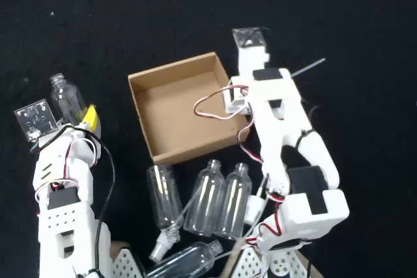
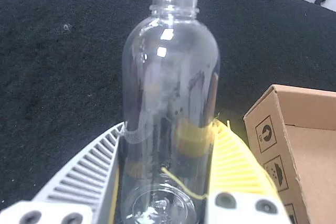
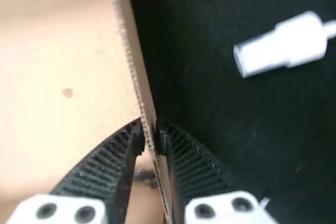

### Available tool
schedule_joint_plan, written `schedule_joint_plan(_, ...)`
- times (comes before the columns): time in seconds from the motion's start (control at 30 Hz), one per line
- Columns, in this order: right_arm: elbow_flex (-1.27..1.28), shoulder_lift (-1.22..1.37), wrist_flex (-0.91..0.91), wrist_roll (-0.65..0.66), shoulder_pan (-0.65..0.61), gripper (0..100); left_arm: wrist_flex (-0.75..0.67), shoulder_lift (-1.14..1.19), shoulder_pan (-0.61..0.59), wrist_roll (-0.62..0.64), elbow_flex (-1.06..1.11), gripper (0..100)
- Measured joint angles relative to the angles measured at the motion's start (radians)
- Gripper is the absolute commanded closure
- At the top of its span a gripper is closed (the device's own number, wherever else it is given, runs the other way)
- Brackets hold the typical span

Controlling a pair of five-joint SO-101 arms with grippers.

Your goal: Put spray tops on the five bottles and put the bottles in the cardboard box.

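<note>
Locate the bottle (image 1: pixel 65 96) at the left of the high frame, clamped around its lower half by the left end effector (image 1: pixel 73 110). In the left wrist view, confirm a narrow hold on the clear body, with the long axis running straight out from the end effector and the uncapped neck at the far end, toward the top of that frame.

Locate the cardboard box (image 1: pixel 179 105) at frame centre, open side up, to the right of the held bottle and apart from it.

Check the right end effector (image 3: pixel 151 129): nearly closed, pinching the right-hand wall of the box, one jaw inside and one outside.

Find the loose spray top (image 3: pixel 281 45) on the black surface (image 1: pixel 98 30) outside that same wall, at the upper right of the right wrist frame, lying on its side and apart from the box. In the high view, note a thin tube (image 1: pixel 309 66), probably its dip tube, projecting up and to the right from behind the right arm.

Treat this as the deciding relation: spray top right of the box, beside the right end effector; bare neck left of the box, in the left end effector. Judge the right arm far nearer to the spray top. Expect a release of the wall, followed by a short reach away from the box.

Count four more bottles (image 1: pixel 207 196) lying flat at lower centre, below the box
</note>
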Motion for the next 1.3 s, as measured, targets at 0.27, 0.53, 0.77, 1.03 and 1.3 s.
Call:
schedule_joint_plan(0.27, 0.203, -0.160, -0.025, -0.233, 0.000, 98.8, 0.000, 0.000, 0.000, 0.000, 0.000, 85)
schedule_joint_plan(0.53, 0.387, -0.348, -0.163, -0.250, -0.002, 91.6, 0.000, 0.000, 0.000, 0.000, 0.000, 85)
schedule_joint_plan(0.77, 0.388, -0.338, -0.170, -0.190, -0.072, 87.4, 0.000, 0.000, 0.000, 0.000, 0.000, 85)
schedule_joint_plan(1.03, 0.324, -0.399, -0.041, -0.071, -0.071, 87.1, -0.002, -0.002, 0.000, 0.000, 0.018, 85)
schedule_joint_plan(1.3, 0.267, -0.457, -0.038, 0.003, 0.011, 87.1, -0.091, 0.000, 0.000, 0.000, 0.018, 85)
